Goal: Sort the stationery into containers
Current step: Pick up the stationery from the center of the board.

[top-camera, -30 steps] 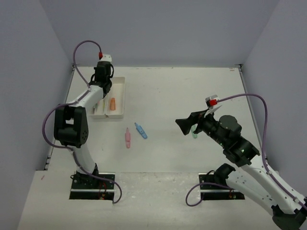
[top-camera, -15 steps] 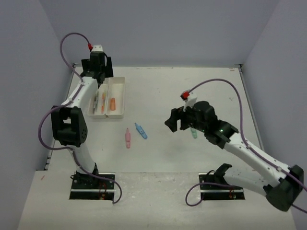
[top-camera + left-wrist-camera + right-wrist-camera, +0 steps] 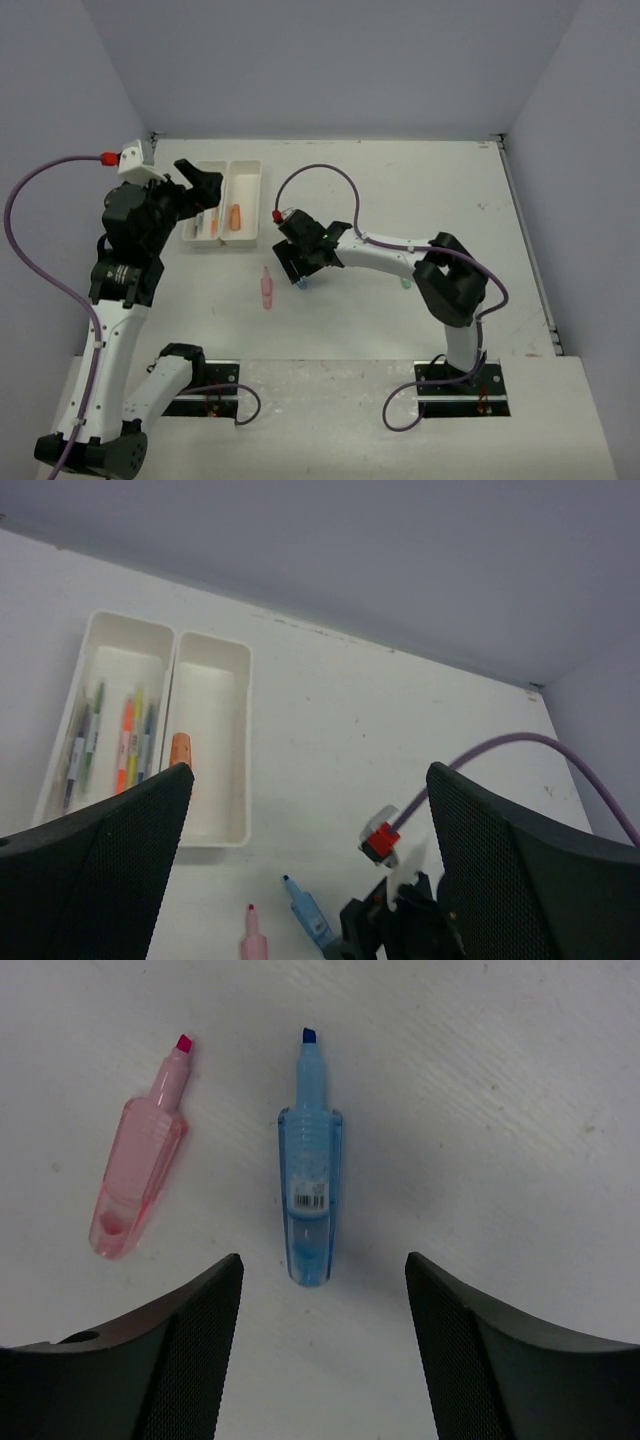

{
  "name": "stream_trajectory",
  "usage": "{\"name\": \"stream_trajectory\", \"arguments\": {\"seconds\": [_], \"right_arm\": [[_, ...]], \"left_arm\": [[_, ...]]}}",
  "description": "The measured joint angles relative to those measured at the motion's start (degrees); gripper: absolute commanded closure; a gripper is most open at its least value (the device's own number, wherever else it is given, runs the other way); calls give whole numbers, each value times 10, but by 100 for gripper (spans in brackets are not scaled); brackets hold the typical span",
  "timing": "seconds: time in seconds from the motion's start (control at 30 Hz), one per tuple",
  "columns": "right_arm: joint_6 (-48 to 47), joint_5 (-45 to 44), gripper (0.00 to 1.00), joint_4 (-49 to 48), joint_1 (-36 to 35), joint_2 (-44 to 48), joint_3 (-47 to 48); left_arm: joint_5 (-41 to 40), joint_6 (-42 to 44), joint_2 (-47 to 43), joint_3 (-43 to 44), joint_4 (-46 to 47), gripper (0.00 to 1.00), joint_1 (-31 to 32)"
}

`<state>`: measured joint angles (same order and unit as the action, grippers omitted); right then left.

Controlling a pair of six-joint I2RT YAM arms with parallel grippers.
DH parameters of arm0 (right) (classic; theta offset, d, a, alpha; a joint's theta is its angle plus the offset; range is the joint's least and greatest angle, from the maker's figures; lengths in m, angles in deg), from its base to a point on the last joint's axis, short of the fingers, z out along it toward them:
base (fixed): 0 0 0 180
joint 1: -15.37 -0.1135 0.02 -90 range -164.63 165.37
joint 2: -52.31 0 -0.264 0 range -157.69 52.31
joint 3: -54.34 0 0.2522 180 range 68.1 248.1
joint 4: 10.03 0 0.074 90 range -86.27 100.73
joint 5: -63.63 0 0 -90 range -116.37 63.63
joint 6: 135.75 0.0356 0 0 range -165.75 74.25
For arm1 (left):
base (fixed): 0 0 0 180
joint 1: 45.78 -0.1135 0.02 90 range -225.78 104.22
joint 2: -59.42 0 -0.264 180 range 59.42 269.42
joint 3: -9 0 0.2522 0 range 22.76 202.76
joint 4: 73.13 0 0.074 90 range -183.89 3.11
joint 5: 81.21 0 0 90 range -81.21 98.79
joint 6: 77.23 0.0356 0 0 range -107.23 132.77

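Two white trays (image 3: 259,205) joined side by side, approx 10 o'clock of table (image 3: 400,190) in top view. Left tray w/ several thin pens & yellow/orange markers (image 3: 125,742) lying lengthwise. Right tray w/ one stubby orange piece (image 3: 180,750) at its near end.

Three pcs loose on table. Pink highlighter (image 3: 140,1185) and blue highlighter (image 3: 310,1200) just beside each other, blue at pink's 3 o'clock in rt wrist view, not touching, tips both toward 12. Green piece (image 3: 405,283) well apart, at their 3 o'clock in top view.

Rt gripper (image 3: 322,1260) low over blue highlighter, jaws apart, one each side of its butt end, gap on both sides, nothing gripped.

Left gripper (image 3: 308,772) raised at 9 o'clock side of trays in top view, jaws spread wide, empty.
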<state>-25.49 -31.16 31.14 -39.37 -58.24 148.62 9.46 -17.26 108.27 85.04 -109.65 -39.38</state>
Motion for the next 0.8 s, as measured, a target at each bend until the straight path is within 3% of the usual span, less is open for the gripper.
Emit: {"name": "stream_trajectory", "arguments": {"seconds": [0.23,0.53,0.63,0.8], "right_arm": [[-9,-18,61,51,0,-113,101],[-9,-22,87,61,-4,-131,124],[-4,-18,96,33,-4,-112,89],[13,-7,100,-7,-6,8,-60]], "left_arm": [[60,8,-38,-81,-36,0,0],[86,13,-99,-145,-48,0,0],[106,10,-93,-182,-31,0,0],[184,-25,-73,-277,37,1,4]]}}
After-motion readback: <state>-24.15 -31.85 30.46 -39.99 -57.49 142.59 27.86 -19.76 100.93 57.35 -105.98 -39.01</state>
